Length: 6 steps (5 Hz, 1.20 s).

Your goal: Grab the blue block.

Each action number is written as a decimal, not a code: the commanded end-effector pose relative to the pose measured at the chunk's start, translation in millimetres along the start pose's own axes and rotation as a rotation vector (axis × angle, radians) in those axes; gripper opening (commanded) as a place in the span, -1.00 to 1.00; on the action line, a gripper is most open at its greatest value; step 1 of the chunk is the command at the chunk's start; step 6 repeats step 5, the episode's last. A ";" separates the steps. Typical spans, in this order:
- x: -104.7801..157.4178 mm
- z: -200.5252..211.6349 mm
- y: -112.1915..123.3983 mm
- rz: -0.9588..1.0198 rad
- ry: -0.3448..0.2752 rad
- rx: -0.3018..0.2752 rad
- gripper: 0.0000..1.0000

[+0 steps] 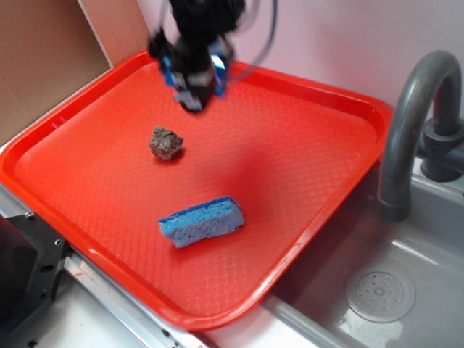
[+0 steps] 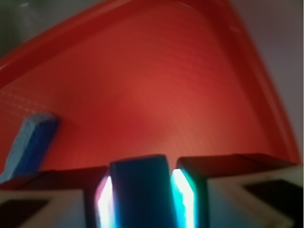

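In the wrist view the blue block [image 2: 141,190] is a dark, smooth, sharp-edged brick held between my two fingers, so my gripper [image 2: 141,186] is shut on it. The exterior view shows my gripper [image 1: 194,85] blurred above the far left part of the red tray [image 1: 304,145], lifted off its surface; the block itself is hard to make out there among the gripper's blue parts.
A light-blue porous sponge [image 1: 201,221] lies near the tray's front, also at the left in the wrist view as the sponge [image 2: 29,147]. A brown rock [image 1: 166,143] sits left of the tray's middle. A grey faucet [image 1: 413,123] and sink [image 1: 377,290] stand to the right.
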<state>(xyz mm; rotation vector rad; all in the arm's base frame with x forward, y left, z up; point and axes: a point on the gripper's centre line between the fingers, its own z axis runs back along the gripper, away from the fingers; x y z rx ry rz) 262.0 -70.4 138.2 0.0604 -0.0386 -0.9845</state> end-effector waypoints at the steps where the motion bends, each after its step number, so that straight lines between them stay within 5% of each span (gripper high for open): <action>1: -28.4 59.0 -16.0 0.497 -0.065 0.106 -1.00; 4: -54.2 61.7 -21.5 1.256 -0.187 -0.002 -1.00; 5: -46.3 60.5 -21.5 1.107 -0.137 0.058 0.12; 6: -46.3 60.5 -21.5 1.107 -0.137 0.058 0.12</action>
